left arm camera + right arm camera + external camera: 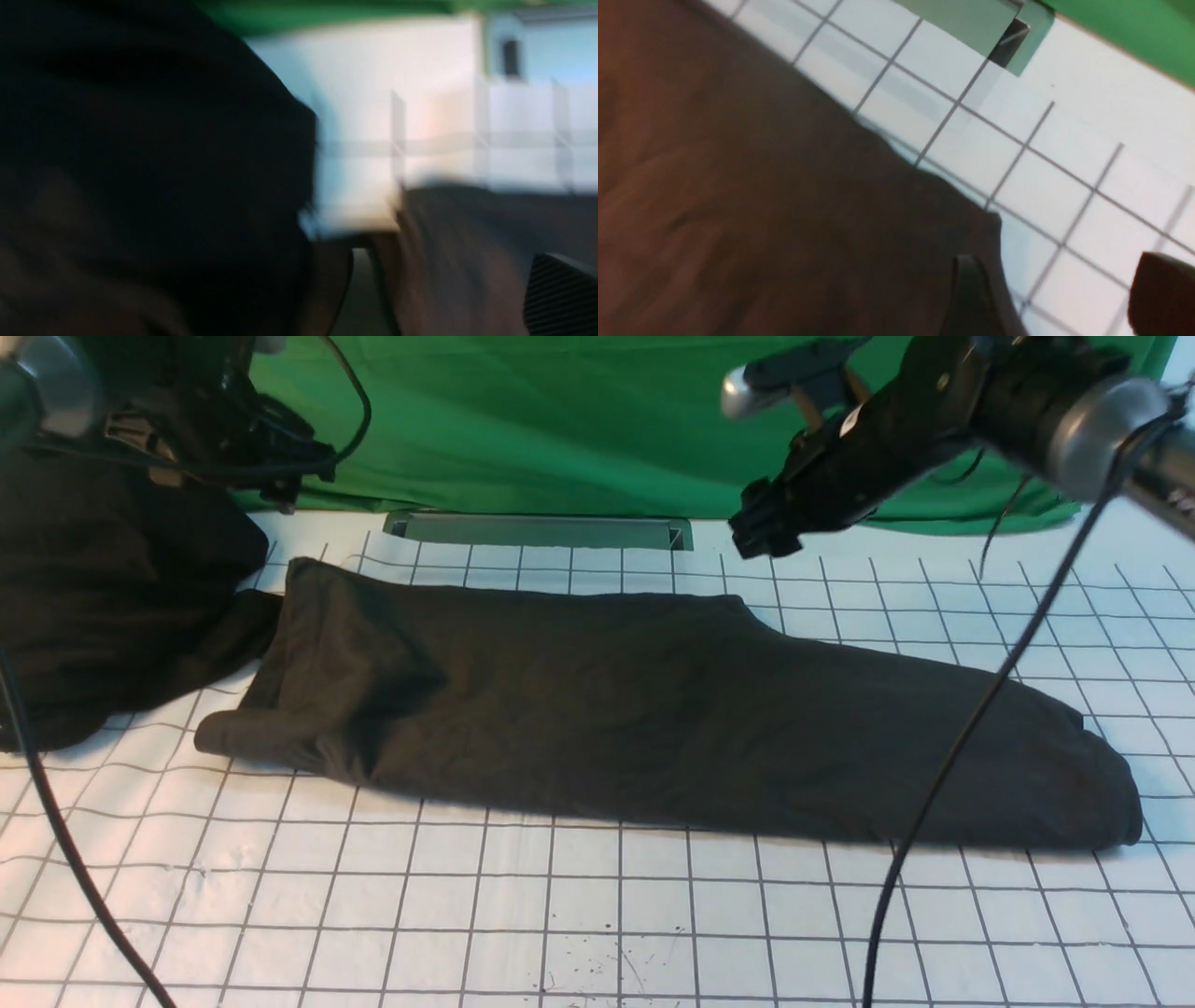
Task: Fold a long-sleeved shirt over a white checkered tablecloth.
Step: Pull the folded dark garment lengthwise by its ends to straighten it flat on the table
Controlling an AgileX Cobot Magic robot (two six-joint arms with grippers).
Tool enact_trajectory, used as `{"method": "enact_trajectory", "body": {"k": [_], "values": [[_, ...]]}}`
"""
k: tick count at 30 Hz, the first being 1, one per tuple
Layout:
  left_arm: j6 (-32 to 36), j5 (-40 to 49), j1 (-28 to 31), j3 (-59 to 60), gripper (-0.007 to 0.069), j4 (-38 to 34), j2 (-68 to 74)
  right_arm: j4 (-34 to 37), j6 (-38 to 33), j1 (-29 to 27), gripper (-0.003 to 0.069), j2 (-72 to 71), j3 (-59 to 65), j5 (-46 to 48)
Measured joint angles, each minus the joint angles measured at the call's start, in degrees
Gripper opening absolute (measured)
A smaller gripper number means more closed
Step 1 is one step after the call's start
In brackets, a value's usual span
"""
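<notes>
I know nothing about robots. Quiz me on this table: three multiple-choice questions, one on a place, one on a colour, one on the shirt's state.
1. The bulky black garment lies where, relative to the long-sleeved shirt? A. To its left. B. To its right. C. On its middle.
2. The fabric backdrop is: A. Red. B. Green. C. Grey.
3. On the white checkered tablecloth the shirt lies: A. Spread wide. B. Folded into a long band. C. Rolled into a ball.
Answers: 1 A, it fills the front view's left edge; 2 B, green hangs behind the tablecloth; 3 B, one flat strip crosses the cloth.
</notes>
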Motion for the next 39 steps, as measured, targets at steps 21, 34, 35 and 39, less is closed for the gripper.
{"method": "enact_trajectory", "body": {"k": [21, 34, 35, 39], "values": [[4.21, 17.2, -0.68, 3.47, 0.0295, -7.53, 7.26, -0.45, 2.8, 0.0, 0.0349, -3.73, -0.07, 15.65], [3.95, 16.02, -0.73, 3.47, 0.0283, -6.04, 9.11, -0.45, 2.85, 0.0, 0.0349, -3.73, -0.07, 15.75], [3.95, 16.24, -0.86, 3.47, 0.023, -6.17, 9.11, -0.45, 2.85, 0.0, 0.0349, -3.73, -0.07, 15.75], [4.48, 16.82, -1.03, 3.47, 0.0029, -6.08, 8.87, -0.45, 2.85, 0.0, 0.0347, -3.73, -0.07, 15.75]]}}
